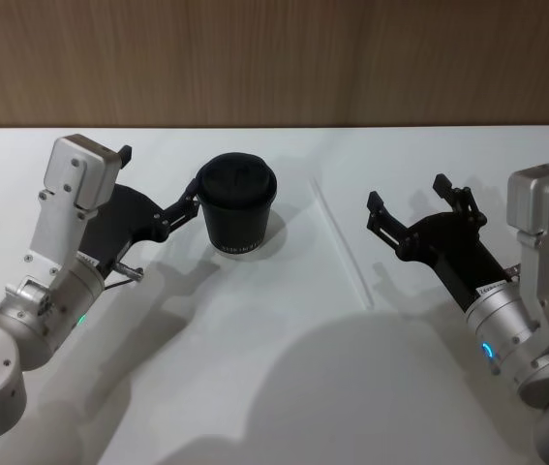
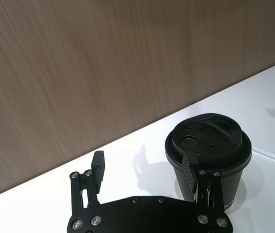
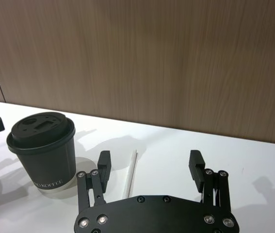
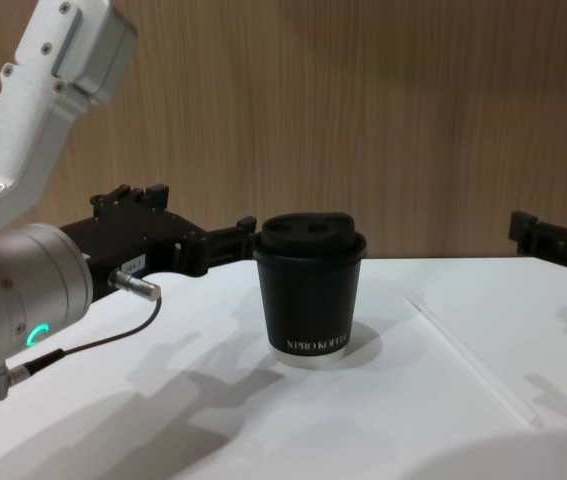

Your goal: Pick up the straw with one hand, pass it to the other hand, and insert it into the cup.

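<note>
Between the small black lidded paper cup [image 1: 238, 215] and the right gripper [image 1: 407, 199], the thin white plastic straw [image 1: 342, 242] lies flat on the white desk [image 1: 255, 387], long axis pointing away from the robot. Right fingers [image 1: 381, 215] are spread and nearer; the left gripper [image 1: 158, 172], also spread, sits beside the cup.
</note>
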